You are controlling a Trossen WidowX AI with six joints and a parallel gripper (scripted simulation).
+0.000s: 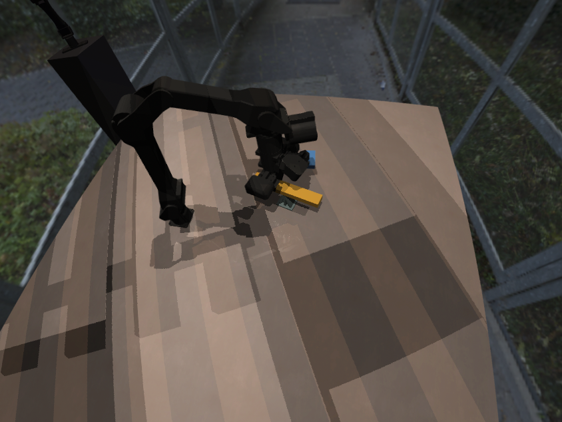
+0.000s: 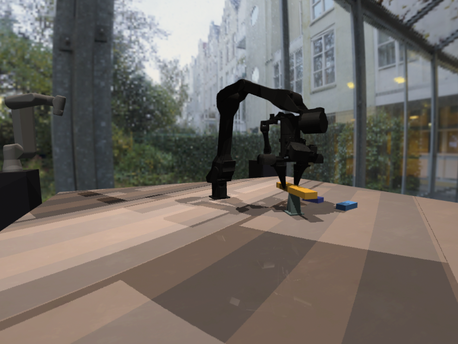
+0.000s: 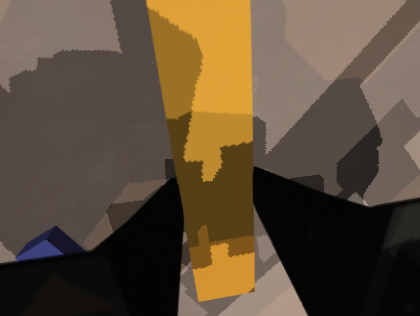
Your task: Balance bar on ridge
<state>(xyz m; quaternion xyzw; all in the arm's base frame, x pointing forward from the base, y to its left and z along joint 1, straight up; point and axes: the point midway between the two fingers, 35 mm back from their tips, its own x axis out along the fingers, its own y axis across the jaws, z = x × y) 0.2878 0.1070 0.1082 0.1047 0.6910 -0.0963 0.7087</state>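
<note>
Exterior view shows the plank-patterned table (image 1: 218,354) (image 2: 185,277) before tall pale buildings (image 2: 236,70).

In the top view, the pincer (image 1: 272,181) (image 2: 291,185) (image 3: 214,180) covers part of the yellow bar (image 1: 301,194) (image 2: 303,191) (image 3: 215,125) at the centre. In the exterior view, the bar hides the top of the greenish ridge (image 1: 286,203) (image 2: 294,205) and part of the dark-blue block (image 2: 316,199) (image 3: 47,247), right of centre. The wrist view's upper edge cuts off the bar; whether bar and ridge touch is too small to tell.

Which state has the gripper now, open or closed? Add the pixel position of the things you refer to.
Closed on the yellow bar (image 1: 301,195) (image 2: 303,191) (image 3: 215,65): fingers of the gripper (image 1: 276,185) (image 2: 291,185) (image 3: 214,180) press both its sides.
</note>
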